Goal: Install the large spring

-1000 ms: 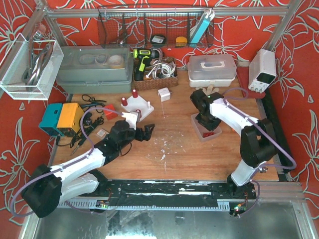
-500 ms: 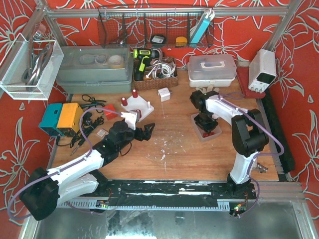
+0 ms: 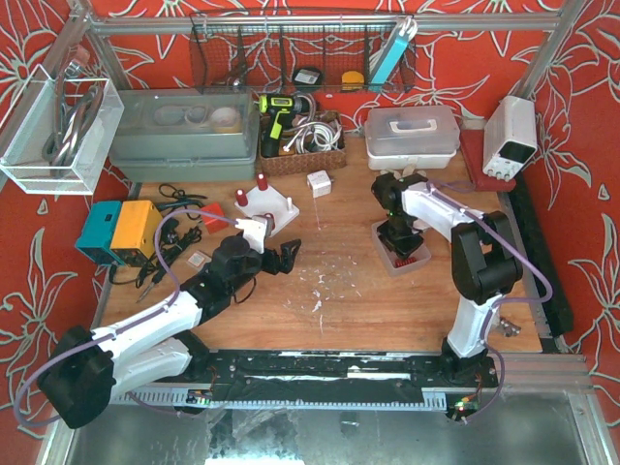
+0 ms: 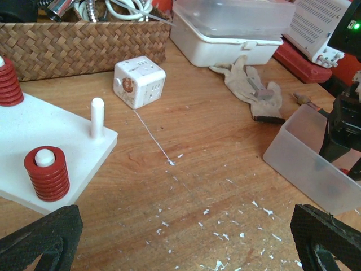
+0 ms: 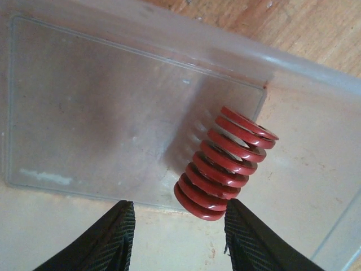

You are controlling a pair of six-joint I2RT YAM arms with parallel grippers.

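Top: right gripper (image 3: pixel 404 239) hangs over the bin (image 3: pixel 395 265), centre right; left gripper (image 3: pixel 284 256) left of centre.

Left wrist: jaws gaping, empty; bare white peg (image 4: pixel 97 117) upper left on a smooth board (image 4: pixel 34 130).

Right wrist: red coiled spring (image 5: pixel 224 164) lies lower centre in translucent plastic, loose just beyond the open fingers' tips; straddle the coils squarely before closing.
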